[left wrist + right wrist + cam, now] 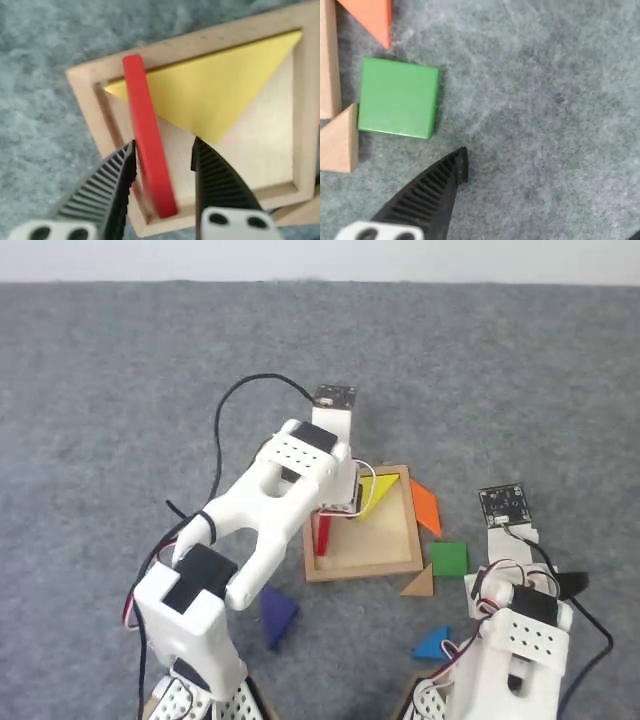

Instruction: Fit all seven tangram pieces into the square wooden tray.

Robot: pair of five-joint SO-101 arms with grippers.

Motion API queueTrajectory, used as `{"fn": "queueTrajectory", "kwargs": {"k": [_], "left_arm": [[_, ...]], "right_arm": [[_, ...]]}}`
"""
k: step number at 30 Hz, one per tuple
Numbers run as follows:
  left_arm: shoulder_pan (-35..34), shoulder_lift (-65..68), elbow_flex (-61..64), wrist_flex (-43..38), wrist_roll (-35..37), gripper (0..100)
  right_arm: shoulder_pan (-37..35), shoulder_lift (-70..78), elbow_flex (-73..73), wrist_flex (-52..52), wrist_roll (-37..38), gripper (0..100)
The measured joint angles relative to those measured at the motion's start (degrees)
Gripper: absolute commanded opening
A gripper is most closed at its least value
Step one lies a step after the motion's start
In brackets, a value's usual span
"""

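The square wooden tray [400, 565] [82, 85] holds a yellow triangle [380, 490] [215, 85]. A red piece [322, 536] [147, 145] stands on edge along one tray wall, its far end lying over the yellow triangle's corner. My left gripper [164, 145] hangs open over the tray with the red piece between its fingers; one finger [120, 170] is right at the piece, the other stands apart. My right gripper [550, 195] is open above the carpet, one fingertip [460, 162] just short of the green square [397, 97] [449, 558].
Outside the tray on grey carpet lie an orange parallelogram [426, 506] [370, 17], a tan triangle [420, 585] [340, 142], a light blue triangle [435, 643] and a dark blue triangle [276, 613]. The left arm [270, 510] spans the tray's left side.
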Motion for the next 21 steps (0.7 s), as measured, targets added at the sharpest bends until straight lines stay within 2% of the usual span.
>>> {"fn": "queueTrajectory", "kwargs": {"k": [8, 17, 21], "left_arm": [[0.9, 0.0, -1.8, 0.0, 0.0, 18], [6.8, 0.0, -9.8, 5.6, -4.9, 18], [5.5, 0.0, -13.6, 6.4, -7.2, 18]], "right_arm": [[0.0, 0.0, 0.0, 0.0, 0.0, 53.3], [0.0, 0.0, 0.0, 0.0, 0.0, 53.3], [0.0, 0.0, 0.0, 0.0, 0.0, 53.3]]}}
